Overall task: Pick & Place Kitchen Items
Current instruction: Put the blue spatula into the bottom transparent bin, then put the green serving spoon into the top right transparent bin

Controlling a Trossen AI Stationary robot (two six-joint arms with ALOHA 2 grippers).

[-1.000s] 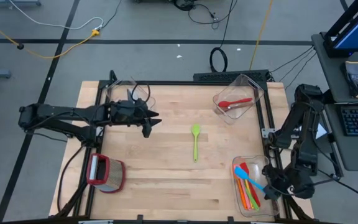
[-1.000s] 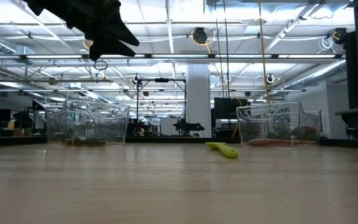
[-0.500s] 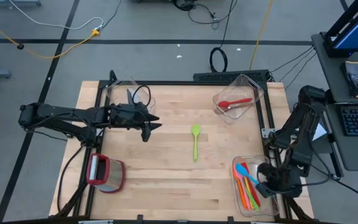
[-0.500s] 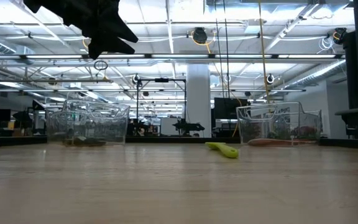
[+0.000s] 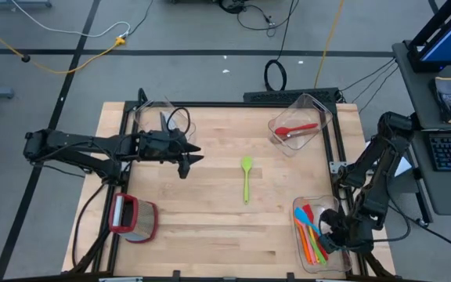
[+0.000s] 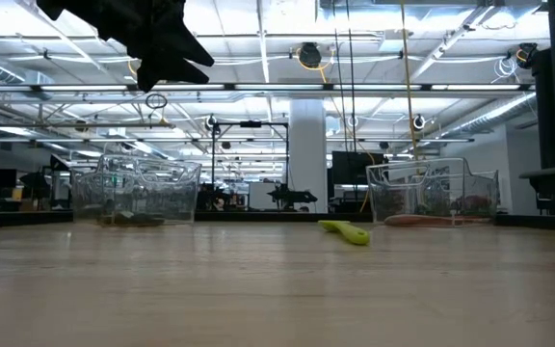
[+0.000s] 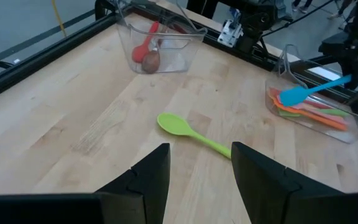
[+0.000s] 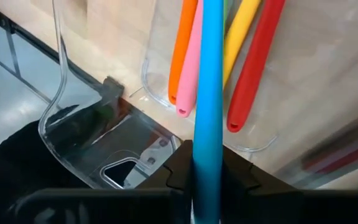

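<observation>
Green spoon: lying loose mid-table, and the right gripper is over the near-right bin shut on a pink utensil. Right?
Not quite. The right gripper is shut on the blue spatula, not a pink one, as the right wrist view shows. The green spoon does lie loose mid-table.

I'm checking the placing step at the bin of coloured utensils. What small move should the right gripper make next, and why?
Probably finish opening and back away. The right gripper has its fingers around the handle of the blue spatula, whose head already lies over the other utensils in the clear bin. The left gripper hangs open to the left of the green spoon.
</observation>
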